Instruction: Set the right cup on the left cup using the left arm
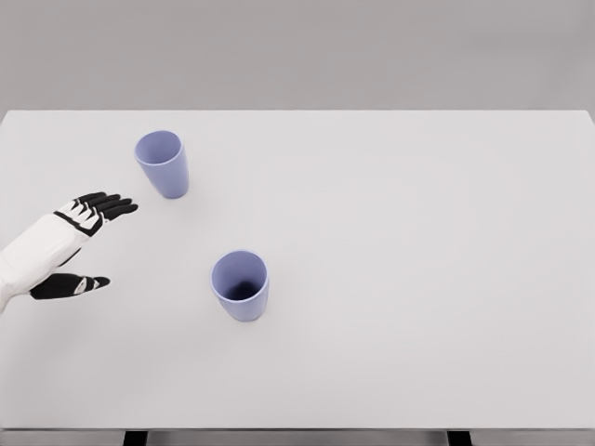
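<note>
A broad white table [418,279] fills nearly the whole view, its far edge meeting a plain grey backdrop and its near edge running along the bottom of the picture.

The left arm [33,255] comes in from the left edge, white-shelled, angled up and to the right over the left part of the table. Its left hand [79,246] is black and spread wide: the fingers [107,205] reach out straight toward the right and slightly far, while the thumb [72,285] sits well apart from them on the near side, leaving a wide gap between. The hand holds nothing and touches neither cup. Whether it rests on the table or floats above it cannot be told.

The right cup [241,286], pale blue-violet, stands upright with its mouth open toward the camera, near the middle of the table and to the right of the hand, clearly apart from it.

The left cup [163,163], the same colour and shape, stands upright farther back and to the left, just beyond and to the right of the fingertips, without contact.
</note>
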`<action>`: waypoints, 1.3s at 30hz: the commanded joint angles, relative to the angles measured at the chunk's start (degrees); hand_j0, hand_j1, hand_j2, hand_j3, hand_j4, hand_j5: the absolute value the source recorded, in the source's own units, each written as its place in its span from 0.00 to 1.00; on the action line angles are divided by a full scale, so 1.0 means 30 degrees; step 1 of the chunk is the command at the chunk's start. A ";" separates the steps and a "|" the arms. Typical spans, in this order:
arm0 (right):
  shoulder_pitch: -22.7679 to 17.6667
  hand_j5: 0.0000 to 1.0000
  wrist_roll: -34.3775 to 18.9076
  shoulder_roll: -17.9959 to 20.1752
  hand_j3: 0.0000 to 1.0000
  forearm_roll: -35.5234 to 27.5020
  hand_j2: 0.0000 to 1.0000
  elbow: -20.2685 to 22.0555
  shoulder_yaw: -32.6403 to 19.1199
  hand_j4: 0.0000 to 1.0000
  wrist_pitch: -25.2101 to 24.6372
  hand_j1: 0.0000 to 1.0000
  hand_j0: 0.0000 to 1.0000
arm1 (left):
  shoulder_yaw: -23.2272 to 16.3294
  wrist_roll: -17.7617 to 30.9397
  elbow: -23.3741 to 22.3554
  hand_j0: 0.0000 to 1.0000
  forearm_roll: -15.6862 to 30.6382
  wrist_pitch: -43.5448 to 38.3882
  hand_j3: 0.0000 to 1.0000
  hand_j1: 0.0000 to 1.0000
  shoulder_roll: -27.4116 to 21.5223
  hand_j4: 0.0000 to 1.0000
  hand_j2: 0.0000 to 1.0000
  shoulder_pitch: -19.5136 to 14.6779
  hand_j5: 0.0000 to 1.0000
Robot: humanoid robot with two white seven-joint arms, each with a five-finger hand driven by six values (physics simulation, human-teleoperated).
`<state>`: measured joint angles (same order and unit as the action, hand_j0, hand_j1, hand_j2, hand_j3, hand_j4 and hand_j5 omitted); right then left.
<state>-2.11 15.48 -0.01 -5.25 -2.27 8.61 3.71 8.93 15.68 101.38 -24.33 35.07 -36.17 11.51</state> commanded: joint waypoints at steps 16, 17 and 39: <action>0.0000 1.00 -0.0003 0.0003 1.00 -0.0008 1.00 -0.0004 -0.0028 1.00 0.0024 1.00 1.00 | 0.0011 -0.0128 0.0424 1.00 0.2307 -0.0025 1.00 1.00 -0.0716 1.00 1.00 0.0585 1.00; 0.0000 1.00 -0.0003 0.0003 1.00 -0.0008 1.00 -0.0004 0.0002 1.00 0.0024 1.00 1.00 | -0.0077 -0.0128 0.0453 1.00 0.3684 -0.0025 1.00 1.00 -0.1859 1.00 1.00 0.0878 1.00; 0.0000 1.00 -0.0003 0.0003 1.00 -0.0008 1.00 -0.0004 0.0001 1.00 0.0025 1.00 1.00 | -0.4822 0.3797 0.0600 1.00 1.8392 -0.0025 1.00 1.00 -0.5201 1.00 1.00 0.1319 1.00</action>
<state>-2.11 15.47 -0.01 -5.25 -2.27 8.57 3.71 -4.85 26.90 103.16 27.94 35.06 -51.86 15.38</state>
